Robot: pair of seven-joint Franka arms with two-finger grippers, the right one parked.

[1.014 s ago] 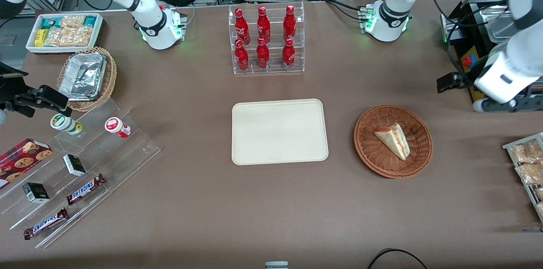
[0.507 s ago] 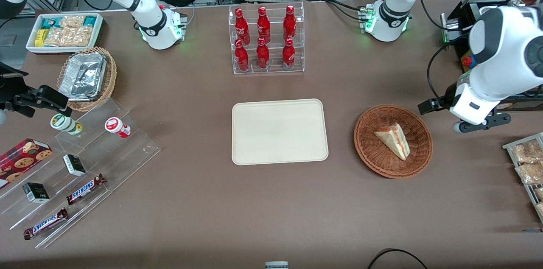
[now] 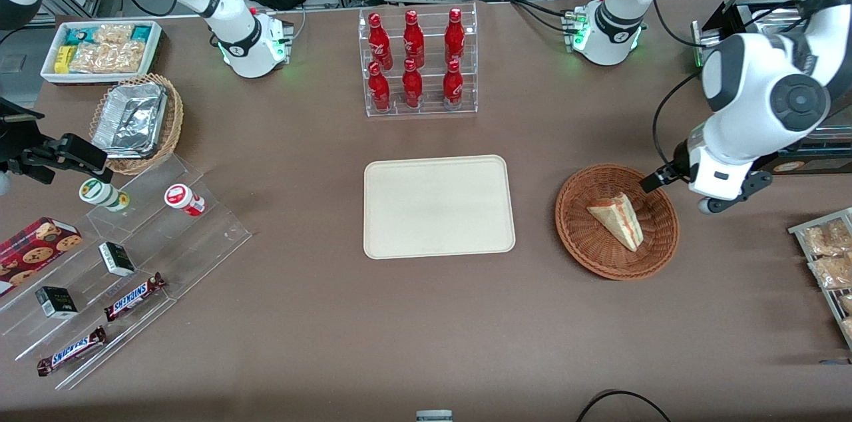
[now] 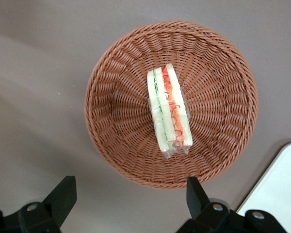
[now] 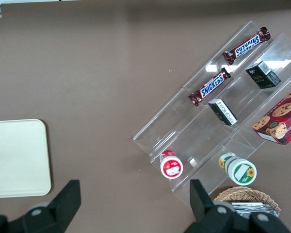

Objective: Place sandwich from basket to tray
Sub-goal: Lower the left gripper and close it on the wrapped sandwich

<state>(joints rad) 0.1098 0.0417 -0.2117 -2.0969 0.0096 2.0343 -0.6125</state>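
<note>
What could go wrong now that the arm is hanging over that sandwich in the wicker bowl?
The gripper hovers above the basket rim with jaws open, not yet over the sandwich. The sandwich stands on edge, wrapped in clear film, so the jaws might slip on it or squash the bread. Coming down off-centre, a finger could catch the woven rim and shove or tip the basket. The tray sits beside the basket, so a loose grip could drop it short.

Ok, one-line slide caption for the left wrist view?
Open claw hovering above the triangular white-bread sandwich lying in the round reddish-brown wicker basket.

Sandwich (image 4: 168, 108) in basket (image 4: 116, 92); tray (image 3: 439, 206) bare.
</note>
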